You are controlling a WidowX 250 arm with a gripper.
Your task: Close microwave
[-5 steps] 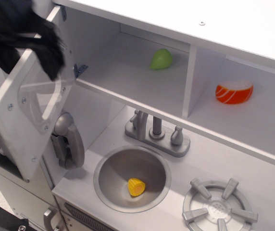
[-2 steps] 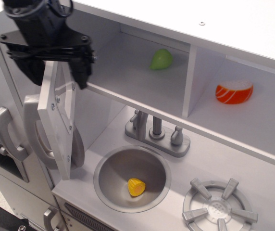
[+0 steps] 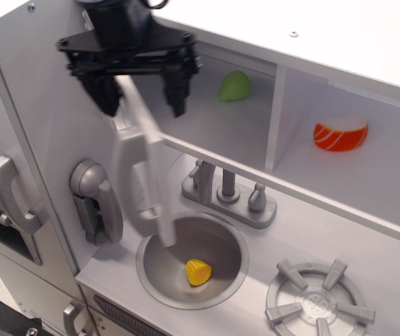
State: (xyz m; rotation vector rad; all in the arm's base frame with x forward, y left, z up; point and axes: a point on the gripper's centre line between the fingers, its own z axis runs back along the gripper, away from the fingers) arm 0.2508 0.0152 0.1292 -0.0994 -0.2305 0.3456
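Corn point(image 3: 198, 271) lies in the sink point(image 3: 159, 234) at the surface's near-left corner, with the faucet point(image 3: 228, 194) just behind it, and neither has shifted over the last second. Above them the microwave point(image 3: 214, 105) door point(image 3: 144, 178), flung wide to the left a second ago, has swung round and now shows blurred and nearly edge-on, reaching down toward the sink's left rim. The tool point(image 3: 140, 98) rides the door's top edge with its fingers spread to either side, gripping nothing, so by my judgement roughly half the closing arc remains before the door covers the compartment holding the green fruit point(image 3: 235, 85).
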